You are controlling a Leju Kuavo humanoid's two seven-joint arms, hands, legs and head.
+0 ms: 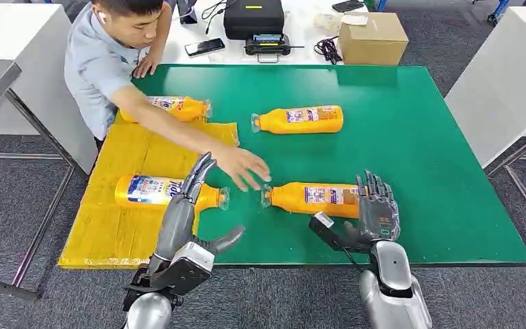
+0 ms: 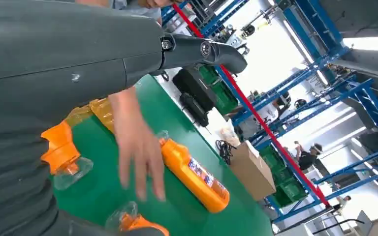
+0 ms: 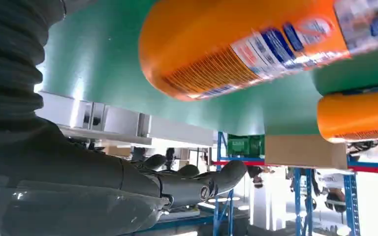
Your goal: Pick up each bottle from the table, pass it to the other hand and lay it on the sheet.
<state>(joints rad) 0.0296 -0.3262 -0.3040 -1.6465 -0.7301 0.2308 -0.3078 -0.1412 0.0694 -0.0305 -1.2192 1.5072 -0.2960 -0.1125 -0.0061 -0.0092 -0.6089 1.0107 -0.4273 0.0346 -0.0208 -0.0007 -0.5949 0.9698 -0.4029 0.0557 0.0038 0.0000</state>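
Green matting covers the table [image 1: 418, 137], with a crinkled yellow sheet [image 1: 120, 226] laid over its left end. Four orange bottles lie on their sides, each with a clear cap and a blue, white and red label; the print is too blurred to read, though it may be a brand name in large letters. Two bottles rest on the sheet: the far sheet bottle [image 1: 178, 107] and the near sheet bottle [image 1: 157, 192]. Two more lie on the green: the middle bottle [image 1: 300, 119] and the near bottle [image 1: 311, 197].

At the table's near edge, the right hand [image 1: 373, 209] sits just beside the base of the near bottle, fingers raised and spread, holding nothing. Over the near sheet bottle, the left hand [image 1: 195, 205] is open as well, with its fingers extended and its thumb out to the side.

From the far left, a person in a grey shirt [image 1: 92, 65] reaches an arm across, their hand [image 1: 243, 168] spread above the green between the two near bottles.

Behind the table stand a cardboard box [image 1: 373, 38], a black case [image 1: 253, 17] and a phone [image 1: 204, 46].
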